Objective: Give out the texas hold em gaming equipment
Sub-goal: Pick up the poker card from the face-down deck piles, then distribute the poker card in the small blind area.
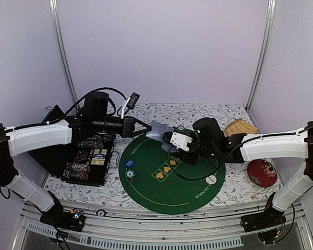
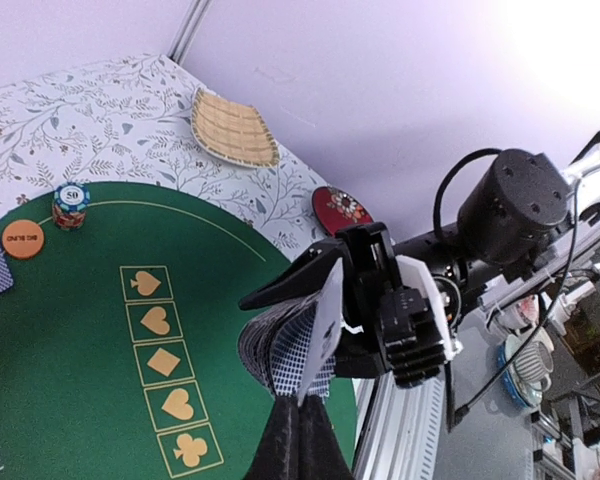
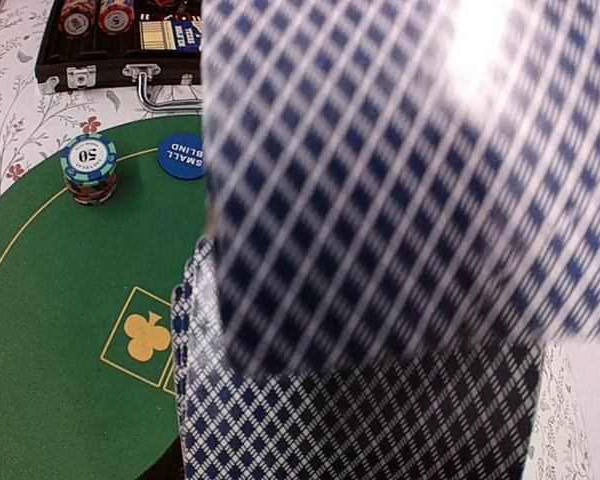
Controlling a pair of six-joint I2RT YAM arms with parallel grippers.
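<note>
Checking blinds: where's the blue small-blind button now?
Top view: the blue button lies near the green mat's left edge, just beyond a chip stack, near the black case.

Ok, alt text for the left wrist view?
The right gripper holds a fan of playing cards while the left gripper holds a single card. Below lies the green mat with a chip stack and an orange button disc.

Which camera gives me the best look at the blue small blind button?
Right wrist: the blue button is close enough to read SMALL BLIND. Top external shows it as a small dot on the green mat, lettering unreadable. Left wrist does not show it.
</note>
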